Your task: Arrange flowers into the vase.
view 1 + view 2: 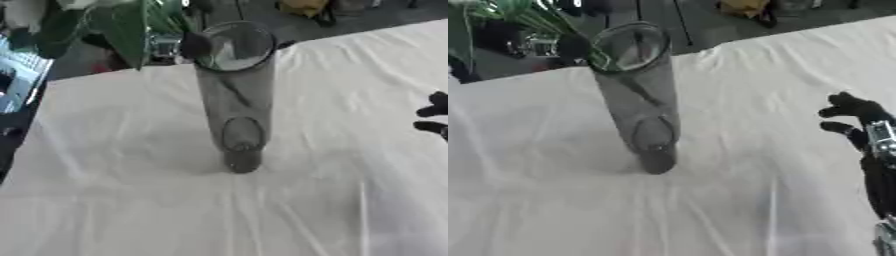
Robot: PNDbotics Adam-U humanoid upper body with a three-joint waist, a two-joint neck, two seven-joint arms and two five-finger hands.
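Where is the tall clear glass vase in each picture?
Left eye view: the tall clear glass vase stands just right of centre on the white tablecloth.
Right eye view: it sits left of centre.
Shared landmark: the green leaves behind its rim, at upper left in both.

Both head eyes look down, near, at the same vase (pixel 234 95) on the white table (pixel 131 210); right eye shows more of the right side
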